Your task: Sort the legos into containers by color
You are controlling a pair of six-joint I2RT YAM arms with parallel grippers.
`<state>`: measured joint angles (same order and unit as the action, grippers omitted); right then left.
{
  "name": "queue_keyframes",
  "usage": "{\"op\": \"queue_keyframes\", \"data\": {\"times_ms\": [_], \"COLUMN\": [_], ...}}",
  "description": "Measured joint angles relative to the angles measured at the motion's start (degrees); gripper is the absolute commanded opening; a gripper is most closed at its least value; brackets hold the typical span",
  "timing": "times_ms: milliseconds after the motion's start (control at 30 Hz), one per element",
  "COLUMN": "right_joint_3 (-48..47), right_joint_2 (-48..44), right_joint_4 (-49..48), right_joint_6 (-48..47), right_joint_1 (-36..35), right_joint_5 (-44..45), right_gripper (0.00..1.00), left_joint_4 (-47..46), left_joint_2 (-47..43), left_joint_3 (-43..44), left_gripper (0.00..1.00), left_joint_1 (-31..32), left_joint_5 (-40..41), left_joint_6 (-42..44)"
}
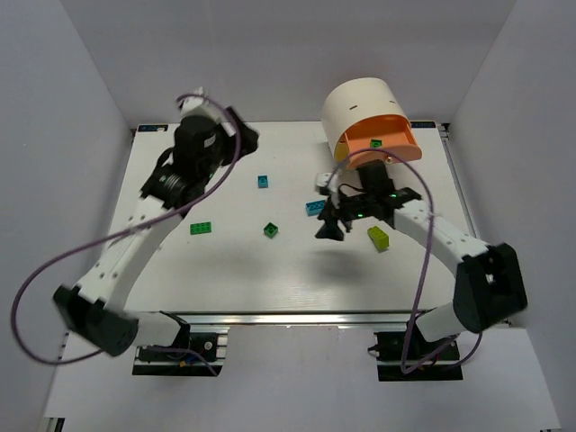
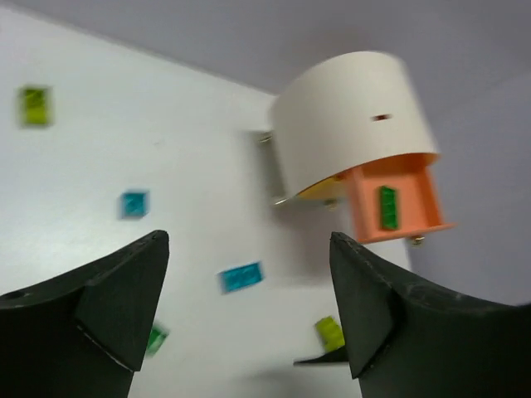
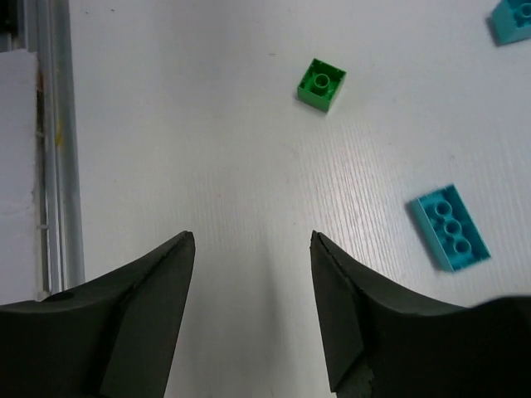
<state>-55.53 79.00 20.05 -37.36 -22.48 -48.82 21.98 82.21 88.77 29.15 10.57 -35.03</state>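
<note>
SORTING UNDER WAY: We see the cream cabinet [image 1: 360, 103] at the far right of the bench [image 1: 225, 283]. Its orange drawer [image 1: 403, 146] is pulled out toward the near side w/ one green brick [image 1: 375, 142] lying inside. We judge it stands open so more bricks can be dropped in from above w/o another pull. A yellow drawer [image 2: 319, 189] below shows only as a sliver.

The right pincer [image 3: 252, 240] hangs over bare bench on the near side of the drawer, jaws spread wide & holding nothing. Its wrist cam looks down on a green square brick [image 3: 321, 84] and a cyan brick [image 3: 448, 226]. Both lie apart from the fingers, neither between them. We read this as the approach to a next pick, prob. the green one, since its colour matches what the drawer holds.

The left pincer [image 2: 248, 240] is high at the far left-centre, also wide & empty, tilted toward the cabinet. It is on the move but clear, it seems, so the right pincer has room.

Also loose on the bench are a second cyan brick [image 1: 263, 182] toward the far side, a bright green brick [image 1: 202, 228] at left, and a lime brick [image 1: 378, 237] just right of the right pincer. By our count most of the job lies ahead.
</note>
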Motion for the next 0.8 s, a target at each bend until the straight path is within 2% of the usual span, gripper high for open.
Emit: {"op": "queue_keyframes", "data": {"times_ms": [33, 167, 300, 467, 567, 800], "right_joint_3": [-2.5, -13.9, -20.9, -26.1, -29.3, -31.4], "right_joint_2": [2.8, 15.6, 24.7, 32.2, 36.4, 40.0], "right_joint_4": [0.6, 1.9, 2.2, 3.3, 3.2, 2.5], "right_joint_6": [1.1, 8.8, 16.2, 24.0, 27.9, 32.4], "right_joint_1": [-3.0, -11.9, -16.5, -20.7, -22.3, -24.4], "right_joint_5": [3.0, 12.0, 18.4, 29.4, 34.3, 40.8], "right_gripper": [0.66, 0.88, 0.89, 0.89, 0.89, 0.86], "left_joint_4": [2.7, 13.5, 22.8, 30.3, 32.5, 35.4], "left_joint_2": [-4.5, -17.3, -26.3, -33.9, -37.3, -41.4], "left_joint_3": [-3.8, -16.4, -27.0, -33.6, -36.5, -41.2], "left_gripper": [0.9, 0.94, 0.94, 0.94, 0.94, 0.94], "left_joint_1": [-0.7, -2.1, -2.6, -2.8, -2.8, -2.8], "left_joint_5": [2.0, 7.9, 11.4, 12.7, 12.5, 11.3], "left_joint_6": [-1.2, -6.6, -12.0, -17.3, -19.7, -22.3]}}
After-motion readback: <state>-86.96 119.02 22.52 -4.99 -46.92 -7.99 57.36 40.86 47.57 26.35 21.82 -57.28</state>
